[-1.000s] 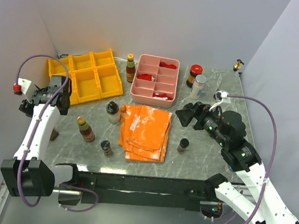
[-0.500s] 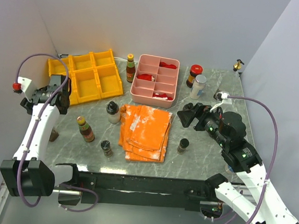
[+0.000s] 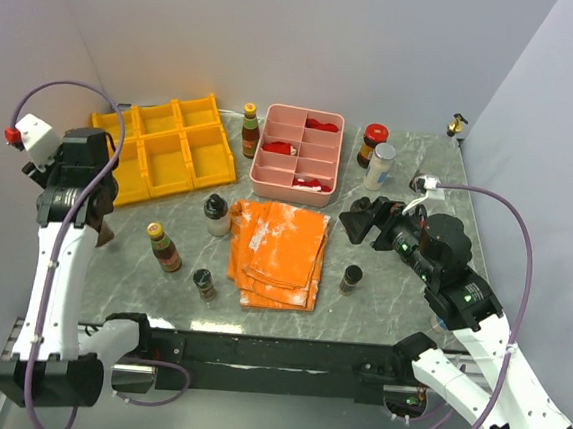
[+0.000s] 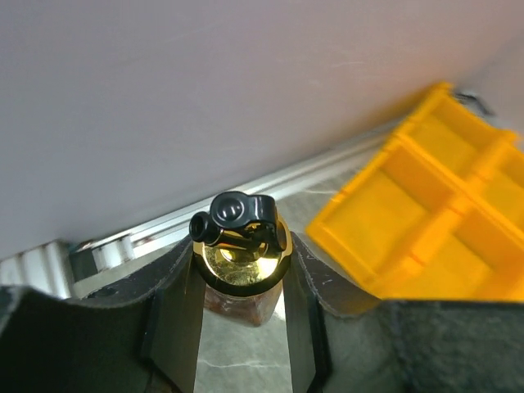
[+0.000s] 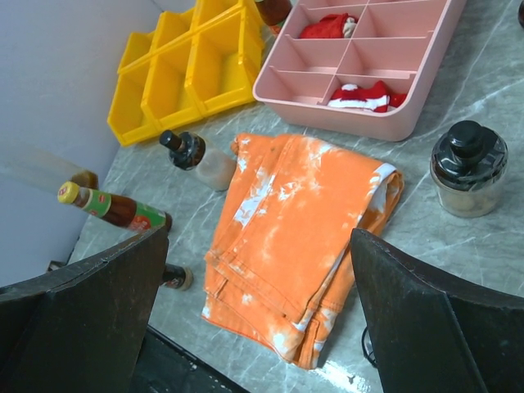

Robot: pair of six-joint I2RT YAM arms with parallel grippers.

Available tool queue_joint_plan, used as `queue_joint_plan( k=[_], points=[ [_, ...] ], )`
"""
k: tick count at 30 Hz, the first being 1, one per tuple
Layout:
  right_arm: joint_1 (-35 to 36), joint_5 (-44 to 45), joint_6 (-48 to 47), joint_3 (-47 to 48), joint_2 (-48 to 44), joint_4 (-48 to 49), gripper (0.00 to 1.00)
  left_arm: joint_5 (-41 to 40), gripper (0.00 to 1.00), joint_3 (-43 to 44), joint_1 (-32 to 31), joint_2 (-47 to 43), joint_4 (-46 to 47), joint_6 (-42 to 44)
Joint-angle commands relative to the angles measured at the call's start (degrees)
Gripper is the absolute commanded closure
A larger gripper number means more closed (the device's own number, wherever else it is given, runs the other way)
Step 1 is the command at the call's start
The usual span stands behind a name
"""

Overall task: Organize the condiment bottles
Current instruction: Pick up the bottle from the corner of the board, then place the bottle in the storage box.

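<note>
By the wall (image 4: pixel 205 82), left hand (image 4: pixel 239 280) clamps upright bottle (image 4: pixel 242 250).

Folded orange cloth (image 3: pixel 278 249) at centre, condiment bottles (image 3: pixel 216 215) around it, yellow bin (image 3: pixel 160 163) and pink tray (image 3: pixel 269 187) behind.

Top external: high behind the arm bases, looking down on the whole table, yellow tray (image 3: pixel 161 151) far-left. Left wrist: very close, low, just left of the tray (image 4: pixel 426 229), facing the wall. Right wrist: mid-range, well right of the tray (image 5: pixel 184 70), facing it. All three share the tray.
</note>
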Motion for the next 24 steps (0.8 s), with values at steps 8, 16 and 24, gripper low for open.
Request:
queue_joint_plan(
  k=[8, 16, 24],
  points=[
    [-0.08, -4.96, 0.36, -2.35, -1.28, 7.79, 0.00, 25.03, 0.99, 5.66, -0.30, -1.29, 24.42, 20.80],
    [-0.08, -6.19, -0.52, -4.82, -0.13, 13.06, 0.00, 26.37, 0.99, 7.15, -0.30, 6.10, 37.78, 26.43],
    [0.01, -10.41, 2.12, -7.28, 1.45, 16.67, 0.00, 22.51, 0.99, 16.72, -0.38, 19.80, 45.35, 32.67]
  ],
)
